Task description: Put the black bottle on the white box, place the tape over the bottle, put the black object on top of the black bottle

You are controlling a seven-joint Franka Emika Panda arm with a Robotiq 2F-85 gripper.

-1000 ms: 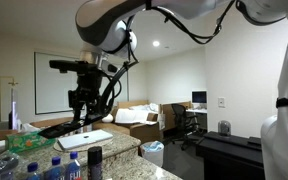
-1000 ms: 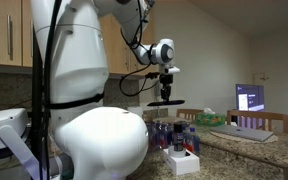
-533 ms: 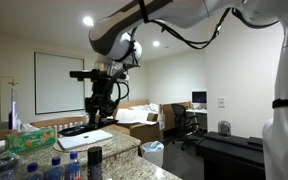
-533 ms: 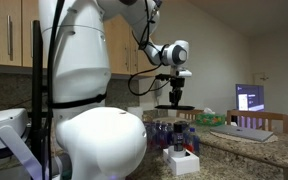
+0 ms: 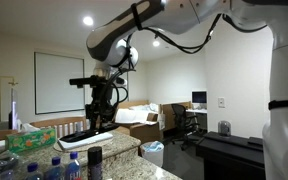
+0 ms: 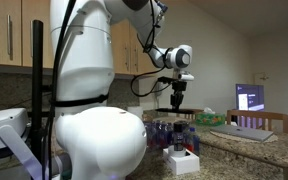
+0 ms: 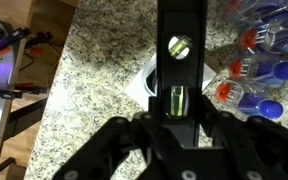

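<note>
The fingers [image 7: 144, 125] are clenched on a long, flat black spirit level with green vials [image 7: 181, 60], one finger pressing on each long side. In the wrist view the level runs straight away from the fingers, with a round vial far out and a tube vial close to the fingertips. In both exterior views the fingers point down and carry the level [image 5: 90, 127] beneath them, above the speckled granite bench [image 7: 94, 60]. Directly under the level, just past the fingertips in the wrist view, a white box [image 7: 144, 88] shows its corner on the bench. What stands on that box is hidden by the level. To one side of the level is a cluster of clear plastic bottles with blue caps [image 7: 254, 70], well below the fingers. In an exterior view the small dark cylindrical black bottle [image 5: 95, 157] stands upright in the flat white box, lower than the fingers. It is apart from the level. In an exterior view the level [image 6: 176, 112] hangs above the clear bottles [image 6: 169, 133].
</note>
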